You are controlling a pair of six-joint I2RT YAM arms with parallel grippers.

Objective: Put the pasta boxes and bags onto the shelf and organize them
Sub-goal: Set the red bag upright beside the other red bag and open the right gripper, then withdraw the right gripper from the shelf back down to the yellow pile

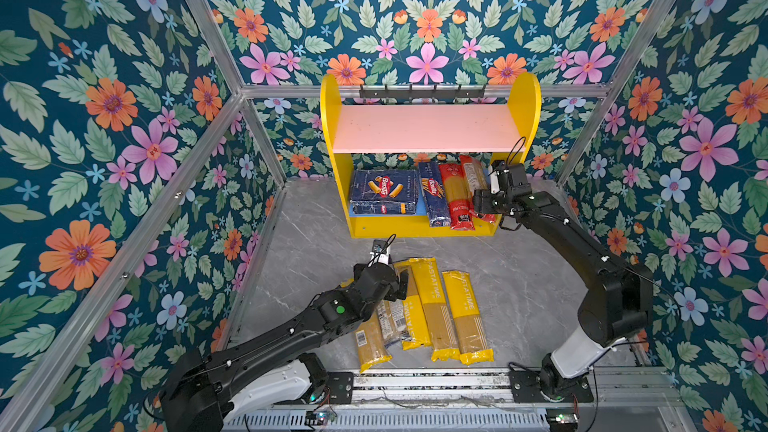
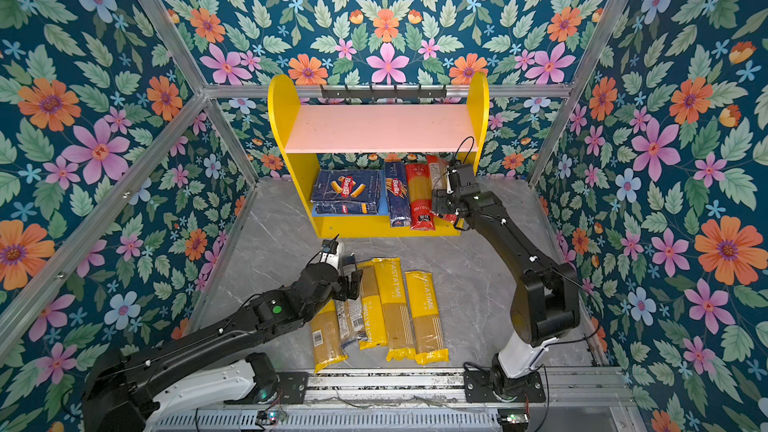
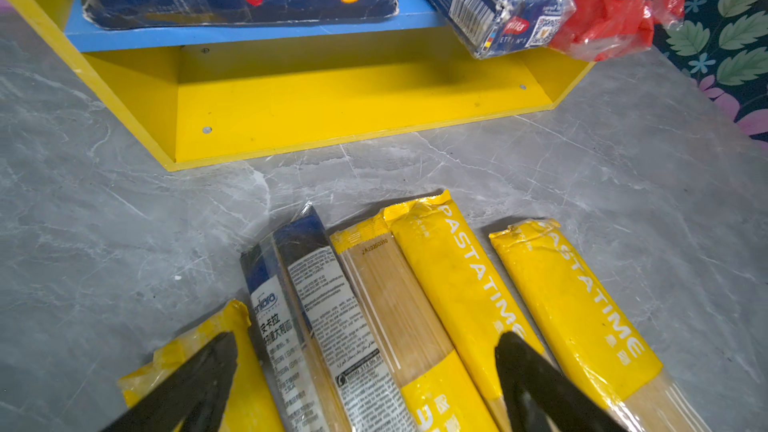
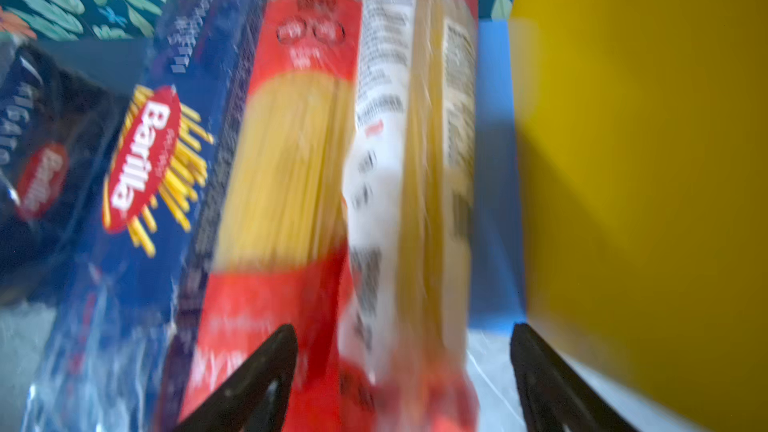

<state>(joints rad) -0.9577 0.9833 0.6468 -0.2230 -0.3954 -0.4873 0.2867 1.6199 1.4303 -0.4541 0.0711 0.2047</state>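
Your left gripper (image 3: pixel 368 338) spread over navy bag (image 3: pixel 316 292): likely light, slick, brittle inside, so pinch mid-length. Right gripper (image 4: pixel 404 327) spread, red bag (image 4: pixel 415 160) unpinched.

On the lower board (image 3: pixel 249 33) of the shelf (image 1: pixel 330 126), the rigatoni box (image 1: pixel 384 189) is lying at left; the spaghetti box (image 1: pixel 434 197) is lying to its right, then a bag (image 1: pixel 456 197) and a second bag (image 1: pixel 473 174) rightmost. Five bags (image 1: pixel 432 305) are lying side by side on the table (image 1: pixel 519 276) before the shelf.
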